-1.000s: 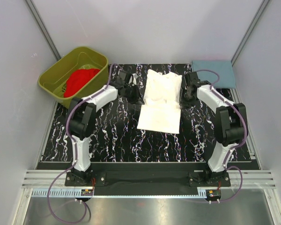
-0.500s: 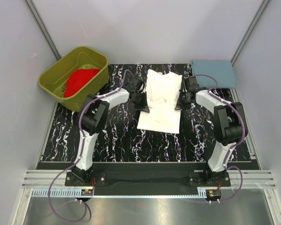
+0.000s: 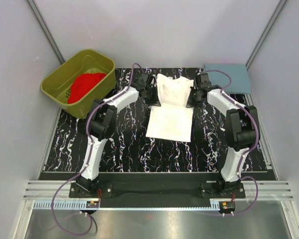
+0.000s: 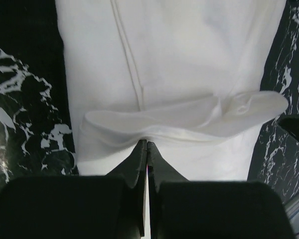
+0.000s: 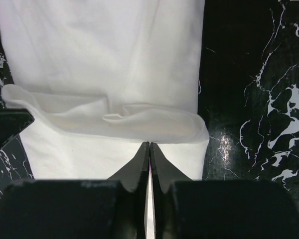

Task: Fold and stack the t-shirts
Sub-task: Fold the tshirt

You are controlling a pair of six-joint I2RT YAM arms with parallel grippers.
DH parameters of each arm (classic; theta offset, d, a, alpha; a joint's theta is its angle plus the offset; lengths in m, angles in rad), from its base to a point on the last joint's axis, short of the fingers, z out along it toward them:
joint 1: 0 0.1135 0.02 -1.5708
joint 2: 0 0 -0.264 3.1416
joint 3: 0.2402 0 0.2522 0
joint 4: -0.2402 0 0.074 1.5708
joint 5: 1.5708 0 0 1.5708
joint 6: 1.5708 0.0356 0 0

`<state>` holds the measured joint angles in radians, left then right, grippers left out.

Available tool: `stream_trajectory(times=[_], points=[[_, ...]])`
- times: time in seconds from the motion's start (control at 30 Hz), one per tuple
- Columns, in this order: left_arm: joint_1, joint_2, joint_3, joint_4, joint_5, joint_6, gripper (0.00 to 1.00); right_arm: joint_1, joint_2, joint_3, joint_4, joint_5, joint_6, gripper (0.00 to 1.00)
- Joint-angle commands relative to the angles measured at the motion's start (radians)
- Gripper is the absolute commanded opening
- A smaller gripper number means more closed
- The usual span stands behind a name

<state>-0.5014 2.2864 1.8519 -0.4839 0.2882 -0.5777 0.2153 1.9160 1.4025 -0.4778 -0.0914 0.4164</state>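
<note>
The white t-shirt (image 3: pixel 170 119) lies folded lengthwise in the middle of the black marbled table. My left gripper (image 3: pixel 157 98) is shut on the shirt's left edge and my right gripper (image 3: pixel 190 97) on its right edge, both about a third of the way down from the far end. In the left wrist view the shut tips (image 4: pixel 147 142) pinch a raised fold of the white t-shirt (image 4: pixel 189 59). The right wrist view shows the same: shut tips (image 5: pixel 149 144) on a lifted roll of the white t-shirt (image 5: pixel 104 59). The red t-shirt (image 3: pixel 85 84) lies crumpled in the tub.
An olive-green tub (image 3: pixel 54 78) stands at the far left, partly off the table mat. A blue-grey pad (image 3: pixel 228 77) lies at the far right corner. Grey walls close in both sides and the back.
Both grippers have moved from the shirt's middle toward its far end, dragging a fold of white cloth along. The left gripper closed during this second.
</note>
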Motion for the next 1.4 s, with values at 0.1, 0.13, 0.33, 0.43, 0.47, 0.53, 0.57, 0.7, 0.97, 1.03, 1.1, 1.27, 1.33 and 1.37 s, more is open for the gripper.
stream_trajectory(times=[0.1, 0.13, 0.33, 0.43, 0.47, 0.53, 0.57, 0.7, 0.97, 1.03, 1.1, 1.27, 1.33, 1.37], points=[[0.046, 0.064, 0.116, 0.048, 0.014, -0.016, 0.03, 0.001, -0.074, 0.011, -0.041, -0.014, -0.007, 0.12], [0.055, 0.059, 0.119, 0.048, 0.016, -0.013, 0.04, 0.002, -0.077, -0.005, -0.024, -0.024, -0.004, 0.12], [0.075, -0.014, 0.089, 0.015, -0.012, 0.019, 0.08, -0.001, -0.022, -0.042, 0.007, -0.004, -0.02, 0.1], [0.075, -0.071, 0.014, 0.015, -0.049, 0.044, 0.14, -0.007, 0.023, -0.005, 0.025, 0.013, -0.04, 0.13], [0.075, -0.085, -0.028, 0.015, -0.073, 0.055, 0.16, -0.008, 0.035, 0.012, 0.027, 0.013, -0.05, 0.14], [0.075, -0.122, -0.069, 0.018, -0.109, 0.085, 0.34, -0.007, 0.067, 0.071, 0.009, -0.01, -0.079, 0.19], [0.075, -0.133, -0.115, 0.027, -0.13, 0.094, 0.39, -0.008, 0.077, 0.096, -0.008, -0.017, -0.086, 0.22], [0.083, -0.165, -0.178, 0.041, -0.109, 0.111, 0.46, -0.016, 0.052, 0.145, -0.077, -0.011, -0.117, 0.29], [0.081, -0.272, -0.319, 0.077, 0.031, 0.11, 0.56, -0.025, -0.069, 0.057, -0.203, -0.129, -0.107, 0.54], [0.078, -0.317, -0.384, 0.094, 0.063, 0.102, 0.57, -0.028, -0.121, -0.012, -0.212, -0.171, -0.091, 0.6], [0.075, -0.355, -0.431, 0.122, 0.066, 0.096, 0.57, -0.028, -0.181, -0.08, -0.22, -0.205, -0.076, 0.64], [0.072, -0.357, -0.526, 0.194, 0.132, 0.085, 0.57, -0.03, -0.293, -0.25, -0.188, -0.266, -0.03, 0.71], [0.07, -0.337, -0.533, 0.208, 0.146, 0.069, 0.53, -0.028, -0.321, -0.295, -0.162, -0.277, -0.011, 0.71], [0.07, -0.331, -0.533, 0.2, 0.14, 0.067, 0.51, -0.028, -0.327, -0.334, -0.156, -0.278, -0.01, 0.71]])
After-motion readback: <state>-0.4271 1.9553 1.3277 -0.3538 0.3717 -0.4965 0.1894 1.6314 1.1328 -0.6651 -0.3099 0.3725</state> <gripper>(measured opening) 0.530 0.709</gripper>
